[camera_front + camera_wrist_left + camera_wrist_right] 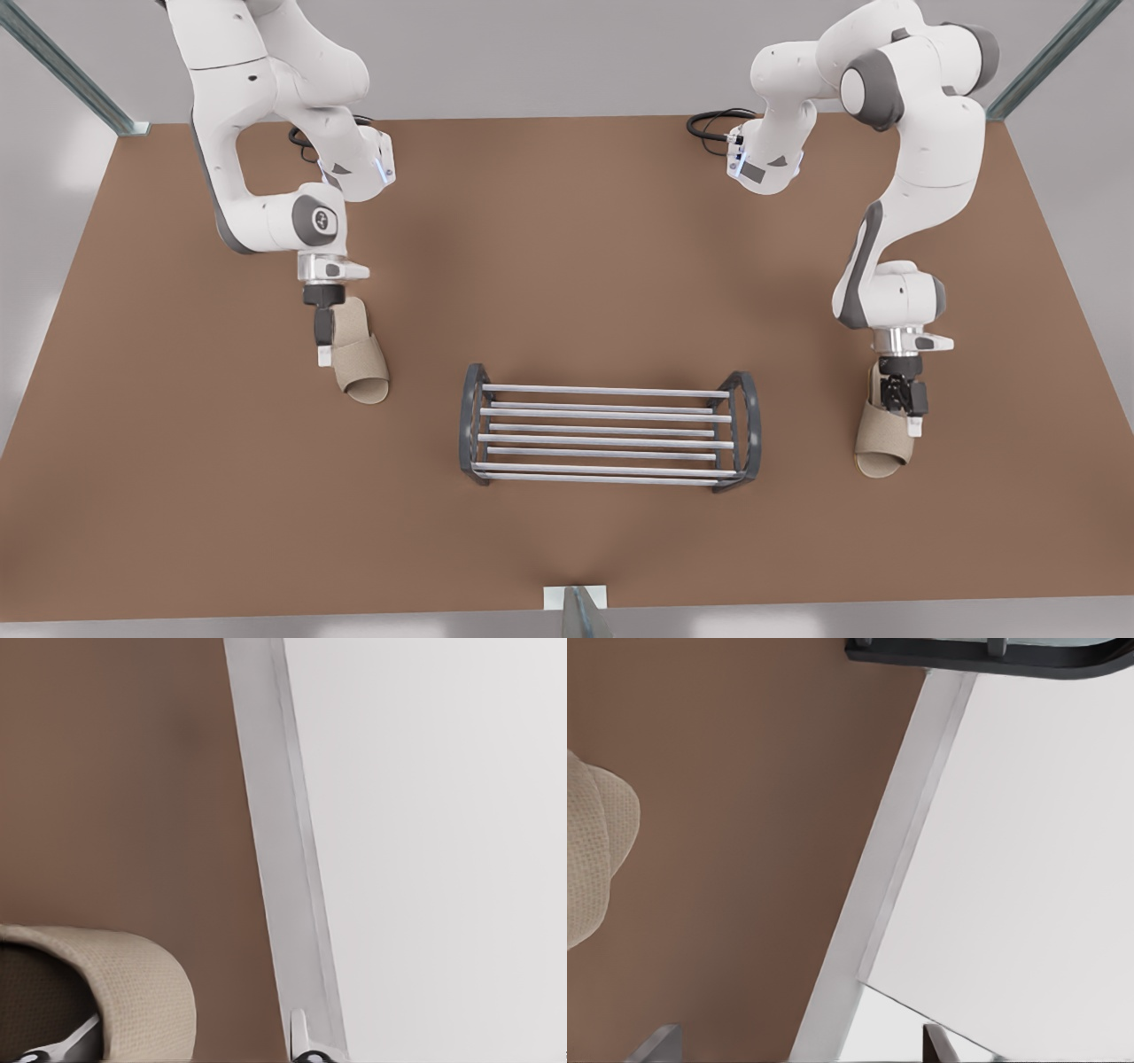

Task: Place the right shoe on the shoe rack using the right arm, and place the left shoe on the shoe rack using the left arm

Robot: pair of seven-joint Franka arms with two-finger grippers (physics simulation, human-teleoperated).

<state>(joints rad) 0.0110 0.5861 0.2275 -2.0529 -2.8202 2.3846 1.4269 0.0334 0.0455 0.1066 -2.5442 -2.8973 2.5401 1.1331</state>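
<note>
The shoe rack stands low at the table's middle front, and its dark end frame also shows in the right wrist view. One beige open-toe slipper lies at the front view's left. My right gripper is open beside its heel end, with the slipper outside the fingers. A second beige slipper lies at the front view's right. My left gripper is open over its strap, one fingertip inside the opening and the other outside.
Everything rests on a brown table. Its edge runs well away from the left gripper. Metal posts rise at the back corners. A small white and grey stand sits at the front edge's middle. Bare tabletop separates each slipper from the rack.
</note>
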